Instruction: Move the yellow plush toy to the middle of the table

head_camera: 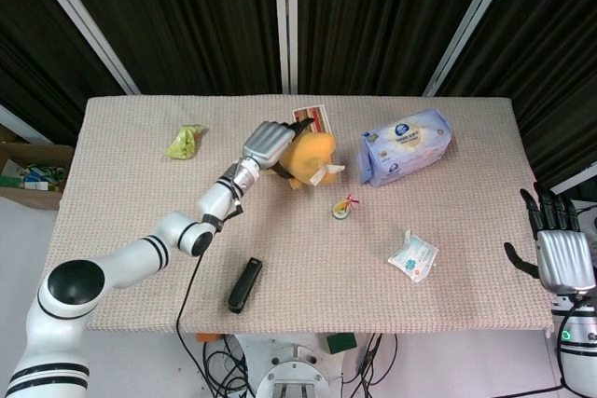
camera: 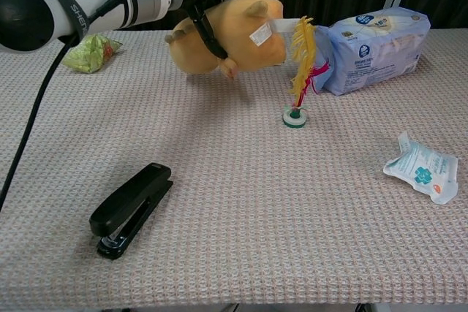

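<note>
The yellow plush toy (head_camera: 309, 157) (camera: 232, 36) hangs just above the table, left of the feather shuttlecock. My left hand (head_camera: 267, 144) (camera: 201, 23) grips it from the left side, dark fingers wrapped round its body. A white tag sticks out of the toy toward the right. My right hand (head_camera: 561, 251) hangs off the table's right edge, fingers apart and holding nothing; the chest view does not show it.
A feather shuttlecock (camera: 300, 71) stands right beside the toy. A blue tissue pack (head_camera: 405, 144), a small white packet (head_camera: 413, 256), a black stapler (head_camera: 244, 285), a green crumpled wrapper (head_camera: 186, 141) and a printed card (head_camera: 314, 118) lie on the beige table (head_camera: 140, 230).
</note>
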Robot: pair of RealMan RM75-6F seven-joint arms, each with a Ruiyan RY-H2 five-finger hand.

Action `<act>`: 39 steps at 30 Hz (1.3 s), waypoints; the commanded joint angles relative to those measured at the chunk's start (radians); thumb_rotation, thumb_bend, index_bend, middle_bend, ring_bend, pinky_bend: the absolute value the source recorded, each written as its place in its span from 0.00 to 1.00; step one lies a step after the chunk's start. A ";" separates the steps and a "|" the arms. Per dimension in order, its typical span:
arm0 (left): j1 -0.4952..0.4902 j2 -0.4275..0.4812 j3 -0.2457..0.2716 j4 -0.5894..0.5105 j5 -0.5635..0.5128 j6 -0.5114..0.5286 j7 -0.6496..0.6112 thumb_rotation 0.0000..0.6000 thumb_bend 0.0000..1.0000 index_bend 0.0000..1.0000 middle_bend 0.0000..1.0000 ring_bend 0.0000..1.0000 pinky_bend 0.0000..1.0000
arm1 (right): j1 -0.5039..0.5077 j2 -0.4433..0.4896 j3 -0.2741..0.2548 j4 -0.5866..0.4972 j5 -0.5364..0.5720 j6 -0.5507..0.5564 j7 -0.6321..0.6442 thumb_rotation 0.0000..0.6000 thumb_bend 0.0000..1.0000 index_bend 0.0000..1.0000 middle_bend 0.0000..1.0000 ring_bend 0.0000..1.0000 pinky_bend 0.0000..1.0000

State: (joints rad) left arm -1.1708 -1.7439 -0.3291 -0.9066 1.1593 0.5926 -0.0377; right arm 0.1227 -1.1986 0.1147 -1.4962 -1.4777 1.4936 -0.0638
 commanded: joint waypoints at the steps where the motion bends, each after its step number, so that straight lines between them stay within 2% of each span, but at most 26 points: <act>1: 0.005 0.022 0.010 -0.028 -0.009 -0.013 0.007 1.00 0.04 0.03 0.19 0.23 0.30 | 0.001 -0.001 0.001 -0.001 -0.001 0.000 -0.002 1.00 0.28 0.00 0.00 0.00 0.00; 4: 0.009 0.047 0.017 -0.065 -0.012 -0.027 0.005 1.00 0.02 0.01 0.15 0.15 0.25 | 0.003 -0.001 0.001 -0.004 -0.002 0.001 -0.004 1.00 0.28 0.00 0.00 0.00 0.00; 5: 0.010 0.058 0.020 -0.079 -0.014 -0.037 0.003 1.00 0.01 0.00 0.10 0.10 0.21 | 0.003 -0.001 0.002 -0.004 -0.003 0.001 -0.006 1.00 0.28 0.00 0.00 0.00 0.00; 8: 0.012 0.084 0.026 -0.114 -0.027 -0.054 0.006 1.00 0.00 0.00 0.02 0.02 0.16 | 0.004 0.000 0.002 -0.008 -0.004 0.003 -0.009 1.00 0.28 0.00 0.00 0.00 0.00; 14: 0.017 0.115 0.041 -0.154 -0.049 -0.054 0.035 1.00 0.00 0.00 0.00 0.00 0.13 | 0.002 0.002 0.000 -0.014 -0.009 0.009 -0.010 1.00 0.28 0.00 0.00 0.00 0.00; 17: 0.028 0.144 0.046 -0.190 -0.040 -0.020 0.055 1.00 0.00 0.00 0.00 0.00 0.12 | -0.001 0.006 0.001 -0.017 -0.010 0.016 -0.008 1.00 0.28 0.00 0.00 0.00 0.00; 21: 0.074 0.231 0.049 -0.282 0.001 0.108 0.111 1.00 0.00 0.00 0.00 0.00 0.12 | -0.004 0.014 0.003 -0.020 -0.015 0.025 -0.003 1.00 0.28 0.00 0.00 0.00 0.00; 25: 0.192 0.375 0.063 -0.448 0.051 0.360 0.255 1.00 0.01 0.00 0.00 0.00 0.13 | -0.009 0.019 0.001 -0.019 -0.023 0.036 0.010 1.00 0.28 0.00 0.00 0.00 0.00; 27: 0.278 0.468 0.098 -0.550 0.096 0.488 0.333 1.00 0.03 0.00 0.00 0.00 0.13 | -0.011 0.018 -0.004 -0.014 -0.031 0.038 0.018 1.00 0.28 0.00 0.00 0.00 0.00; 30: 0.423 0.586 0.157 -0.693 0.130 0.641 0.352 1.00 0.03 0.00 0.03 0.01 0.14 | -0.012 0.021 -0.022 0.001 -0.057 0.037 0.039 1.00 0.28 0.00 0.00 0.00 0.00; 32: 0.545 0.662 0.231 -0.771 0.162 0.744 0.355 1.00 0.03 0.00 0.04 0.02 0.15 | -0.013 0.023 -0.037 0.023 -0.081 0.037 0.073 1.00 0.28 0.00 0.00 0.00 0.00; 34: 0.668 0.689 0.314 -0.784 0.208 0.850 0.350 1.00 0.03 0.00 0.04 0.02 0.15 | -0.018 0.019 -0.048 0.045 -0.081 0.031 0.088 1.00 0.28 0.00 0.00 0.00 0.00; 37: 0.825 0.661 0.408 -0.751 0.234 0.955 0.250 1.00 0.02 0.01 0.04 0.02 0.15 | -0.029 0.013 -0.053 0.059 -0.047 0.012 0.063 1.00 0.28 0.00 0.00 0.00 0.00; 39: 0.898 0.631 0.448 -0.702 0.249 0.998 0.206 1.00 0.02 0.02 0.04 0.02 0.14 | -0.033 0.007 -0.051 0.069 -0.022 -0.004 0.051 1.00 0.28 0.00 0.00 0.00 0.00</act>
State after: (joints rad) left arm -0.4426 -1.1290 -0.0096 -1.6342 1.3414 1.4766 0.2406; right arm 0.0958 -1.1856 0.0647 -1.4379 -1.5202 1.5044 0.0005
